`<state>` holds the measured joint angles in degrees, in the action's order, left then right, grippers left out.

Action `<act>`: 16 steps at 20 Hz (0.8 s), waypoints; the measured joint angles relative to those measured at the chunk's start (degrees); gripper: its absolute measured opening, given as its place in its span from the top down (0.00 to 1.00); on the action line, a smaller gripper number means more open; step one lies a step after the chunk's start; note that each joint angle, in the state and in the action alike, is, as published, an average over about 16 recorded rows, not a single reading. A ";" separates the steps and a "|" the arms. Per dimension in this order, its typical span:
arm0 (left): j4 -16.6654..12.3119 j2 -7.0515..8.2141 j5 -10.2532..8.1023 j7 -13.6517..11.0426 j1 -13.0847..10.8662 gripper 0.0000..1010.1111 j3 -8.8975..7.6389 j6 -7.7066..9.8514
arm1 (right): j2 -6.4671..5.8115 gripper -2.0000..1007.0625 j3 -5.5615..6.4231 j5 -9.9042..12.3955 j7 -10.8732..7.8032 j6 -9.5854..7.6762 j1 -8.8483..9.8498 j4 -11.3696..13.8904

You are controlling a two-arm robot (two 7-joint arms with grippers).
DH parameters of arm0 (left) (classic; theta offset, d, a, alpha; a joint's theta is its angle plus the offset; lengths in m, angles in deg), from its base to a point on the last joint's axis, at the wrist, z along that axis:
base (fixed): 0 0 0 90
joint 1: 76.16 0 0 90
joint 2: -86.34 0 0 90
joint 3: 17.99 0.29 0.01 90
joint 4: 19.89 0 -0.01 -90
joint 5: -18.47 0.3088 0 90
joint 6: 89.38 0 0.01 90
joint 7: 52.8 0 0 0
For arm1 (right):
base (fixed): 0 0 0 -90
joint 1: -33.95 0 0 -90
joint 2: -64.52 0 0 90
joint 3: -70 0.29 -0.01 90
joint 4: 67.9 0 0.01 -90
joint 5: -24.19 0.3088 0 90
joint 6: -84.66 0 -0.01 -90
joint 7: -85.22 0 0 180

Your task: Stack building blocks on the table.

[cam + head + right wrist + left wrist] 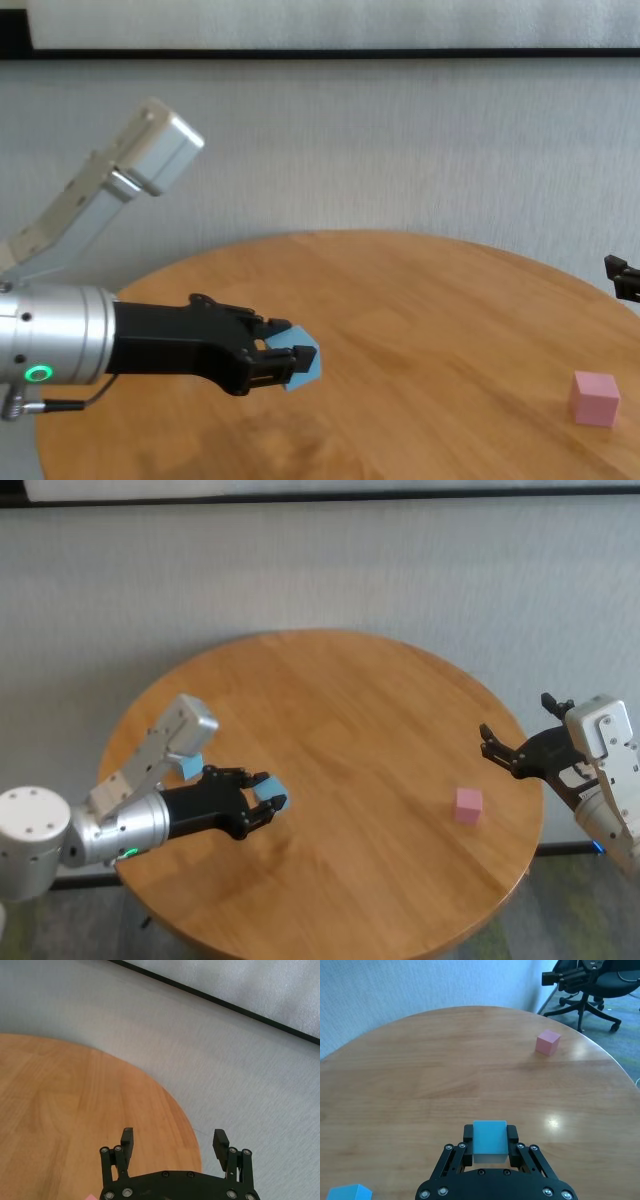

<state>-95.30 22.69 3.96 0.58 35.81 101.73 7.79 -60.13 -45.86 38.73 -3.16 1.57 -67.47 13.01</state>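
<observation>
The left gripper (490,1142) is closed on a light blue block (490,1140), pinching it between its two fingers, and it holds the block above the left part of the table (340,730). A second light blue block (349,1192) lies on the table near this gripper, partly hidden behind the left arm in the head view. The pink block (468,805) stands on the right part of the table. The right gripper (174,1139) hangs over the right edge, with fingers spread wide and nothing between them.

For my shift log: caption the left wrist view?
Left gripper holds a light blue block above the table; pink block ahead.
</observation>
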 joint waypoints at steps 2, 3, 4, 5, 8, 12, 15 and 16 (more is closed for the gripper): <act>1.45 -0.69 0.32 -0.67 1.43 0.60 1.19 -0.32 | 0.00 0.00 0.00 0.00 0.00 0.00 0.00 0.00; 2.15 -1.01 0.47 -0.95 2.08 0.60 1.73 -0.46 | 0.00 0.00 0.00 0.00 0.00 0.00 0.00 0.00; 2.84 -1.32 0.61 -1.17 2.67 0.60 2.22 -0.57 | 0.00 0.00 0.00 0.00 0.00 0.00 0.00 0.00; 3.52 -1.63 0.75 -1.36 3.23 0.60 2.69 -0.67 | 0.00 0.00 0.00 0.00 0.00 0.00 0.00 0.00; 5.44 -2.49 1.04 -1.77 4.65 0.60 3.92 -0.89 | 0.00 0.00 0.00 0.00 0.00 0.00 0.00 0.00; 7.42 -3.42 1.06 -2.16 5.84 0.60 5.06 -0.95 | 0.00 0.00 0.00 0.00 0.00 0.00 0.00 0.00; 8.49 -3.91 0.81 -2.56 6.33 0.60 5.70 -0.88 | 0.00 0.00 0.00 0.00 0.00 0.00 0.00 0.00; 8.81 -4.04 0.73 -2.60 6.46 0.60 5.91 -0.84 | 0.00 0.00 0.00 0.00 0.00 0.00 0.00 0.00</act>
<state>-86.49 18.65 4.69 -2.02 42.27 107.63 6.95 -60.13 -45.86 38.73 -3.16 1.57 -67.47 13.01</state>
